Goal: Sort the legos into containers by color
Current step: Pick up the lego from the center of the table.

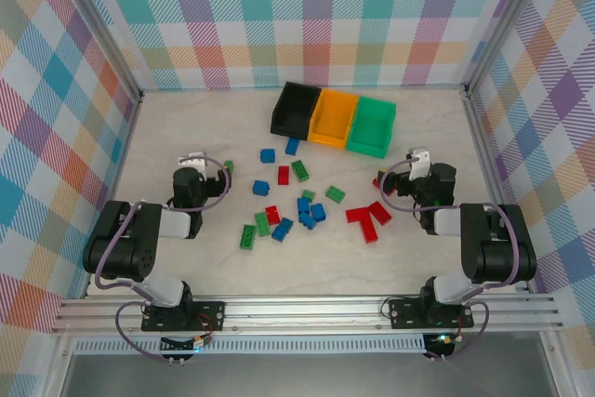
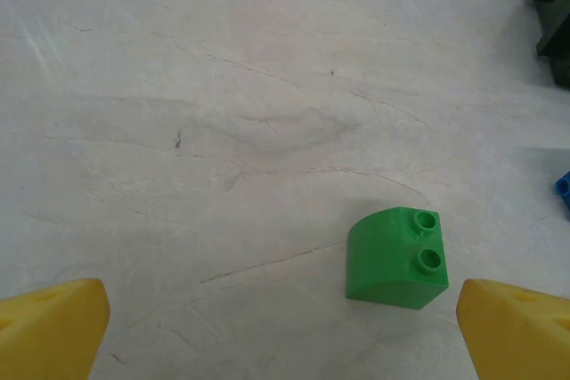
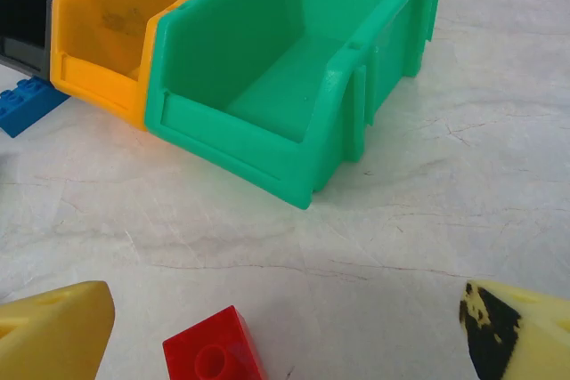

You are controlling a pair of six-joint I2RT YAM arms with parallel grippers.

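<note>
Red lego (image 3: 214,351) cut off below — black bin (image 3: 27,4) mostly cropped.

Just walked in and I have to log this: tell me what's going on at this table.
A two-arm robot is set to sort Lego bricks by colour; it holds nothing. The left pincer stands open near a green curved-top brick, the right pincer open beside a red brick. Blue, red and green pieces lie scattered on the table. The orange bin and green bin look empty.
</note>
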